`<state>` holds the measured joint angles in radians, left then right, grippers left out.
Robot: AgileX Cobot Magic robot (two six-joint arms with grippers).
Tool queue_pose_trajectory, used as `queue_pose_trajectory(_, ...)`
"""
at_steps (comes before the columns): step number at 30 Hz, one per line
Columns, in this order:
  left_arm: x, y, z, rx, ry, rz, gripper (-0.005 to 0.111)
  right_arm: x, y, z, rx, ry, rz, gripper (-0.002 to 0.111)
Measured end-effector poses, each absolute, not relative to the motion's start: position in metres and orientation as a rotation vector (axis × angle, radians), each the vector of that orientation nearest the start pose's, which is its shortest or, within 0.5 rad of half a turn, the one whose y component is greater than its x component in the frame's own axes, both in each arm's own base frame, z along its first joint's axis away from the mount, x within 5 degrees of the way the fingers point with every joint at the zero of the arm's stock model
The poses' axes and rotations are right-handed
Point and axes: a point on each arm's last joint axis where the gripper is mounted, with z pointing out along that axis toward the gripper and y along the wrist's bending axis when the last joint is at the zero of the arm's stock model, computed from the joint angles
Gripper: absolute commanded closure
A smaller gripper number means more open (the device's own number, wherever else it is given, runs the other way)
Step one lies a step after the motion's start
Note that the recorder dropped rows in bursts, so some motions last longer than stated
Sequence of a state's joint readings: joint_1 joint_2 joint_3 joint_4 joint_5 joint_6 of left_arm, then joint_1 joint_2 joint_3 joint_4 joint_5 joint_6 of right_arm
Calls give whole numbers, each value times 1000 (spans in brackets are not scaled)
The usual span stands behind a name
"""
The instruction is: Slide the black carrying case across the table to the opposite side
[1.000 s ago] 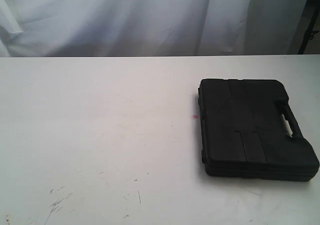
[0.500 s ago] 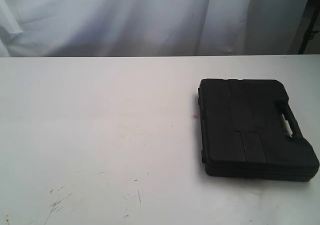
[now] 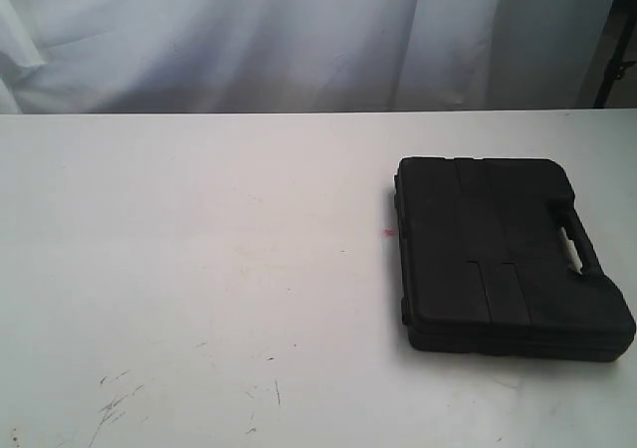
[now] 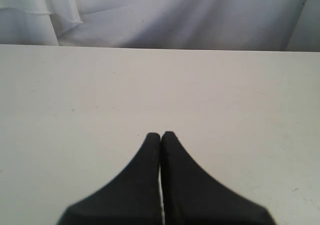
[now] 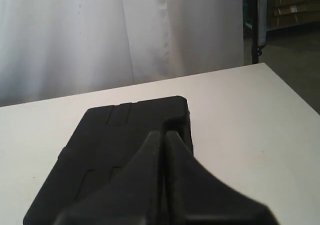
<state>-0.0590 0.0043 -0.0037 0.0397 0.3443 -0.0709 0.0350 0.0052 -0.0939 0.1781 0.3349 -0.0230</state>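
Observation:
The black carrying case (image 3: 508,254) lies flat on the right side of the white table (image 3: 199,249), its handle (image 3: 577,247) facing the right edge. Neither arm shows in the exterior view. In the right wrist view my right gripper (image 5: 163,133) is shut and empty, with its tips in front of the case (image 5: 115,145) on the handle side; it is held above the case, not touching it. My left gripper (image 4: 160,134) is shut and empty over bare tabletop (image 4: 225,95), and the case is out of that view.
A tiny pink spot (image 3: 388,233) marks the table just left of the case. Dark scuff marks (image 3: 114,403) sit near the front left. A white curtain (image 3: 299,40) hangs behind the far edge. The table's right edge (image 5: 295,97) lies well away from the case.

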Motion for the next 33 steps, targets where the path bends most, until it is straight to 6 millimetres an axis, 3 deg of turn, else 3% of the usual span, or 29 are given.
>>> queue_pose_trajectory(9,54,-2,183,14,1828,-53,107,54,8,186,23,1802,179,108)
queue_pose_trajectory(33,54,-2,183,14,1828,-53,107,53,7,182,-26,1835,124,108)
